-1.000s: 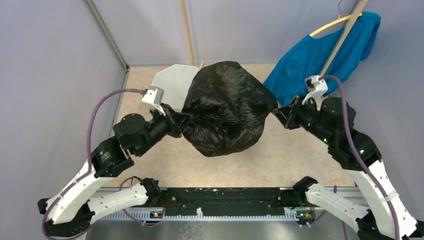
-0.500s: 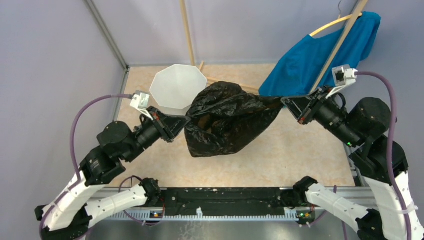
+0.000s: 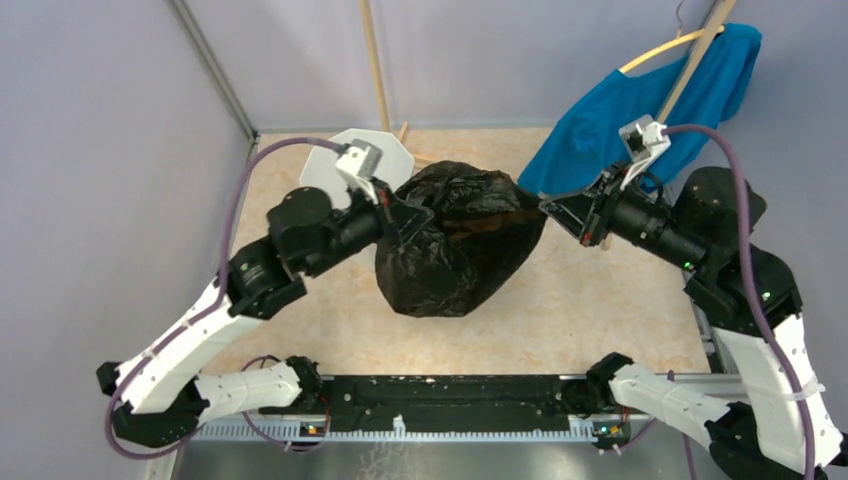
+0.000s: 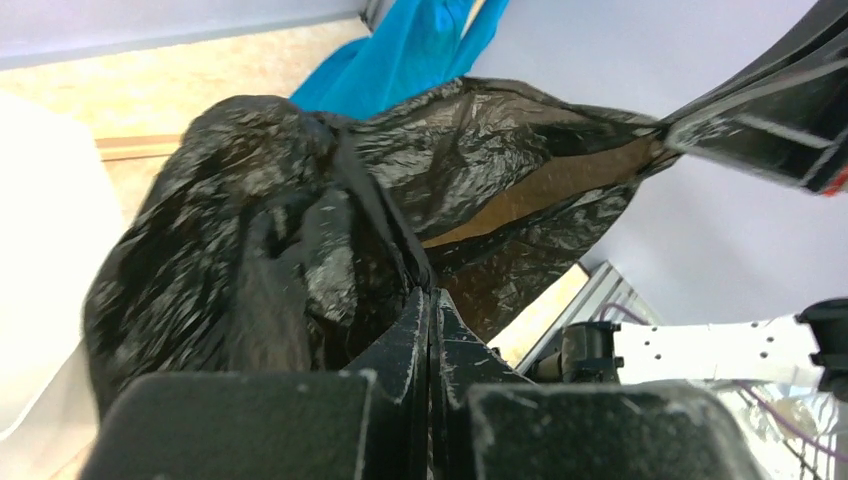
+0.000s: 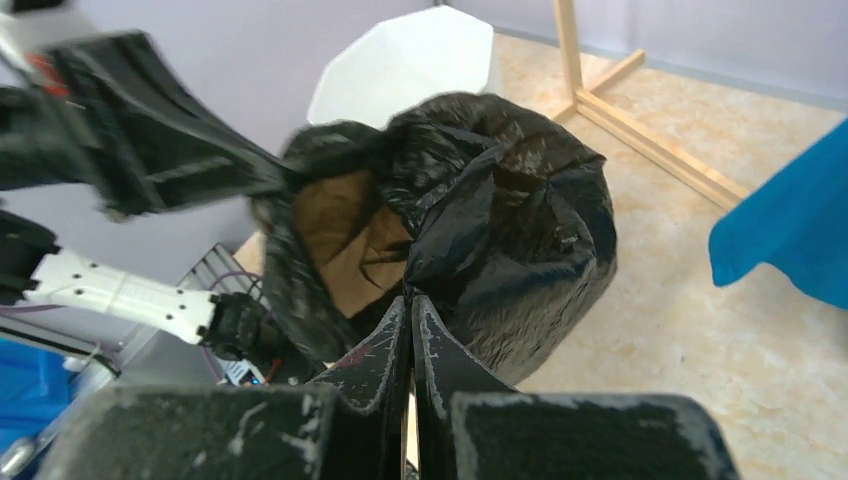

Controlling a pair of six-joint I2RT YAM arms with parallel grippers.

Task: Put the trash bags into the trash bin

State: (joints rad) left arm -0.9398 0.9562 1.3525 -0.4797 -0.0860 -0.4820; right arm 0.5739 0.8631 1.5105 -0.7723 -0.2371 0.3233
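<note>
I have the left gripper (image 3: 404, 214) and right gripper (image 3: 551, 209) both clenched on the black trash bag (image 3: 450, 255), beside the white trash bin (image 3: 322, 172).

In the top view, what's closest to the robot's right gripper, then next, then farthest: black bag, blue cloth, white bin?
1. The trash bag, pinched in the right gripper.
2. The blue cloth, hanging just behind it on the right.
3. The trash bin, across the bag, at the back left.
</note>
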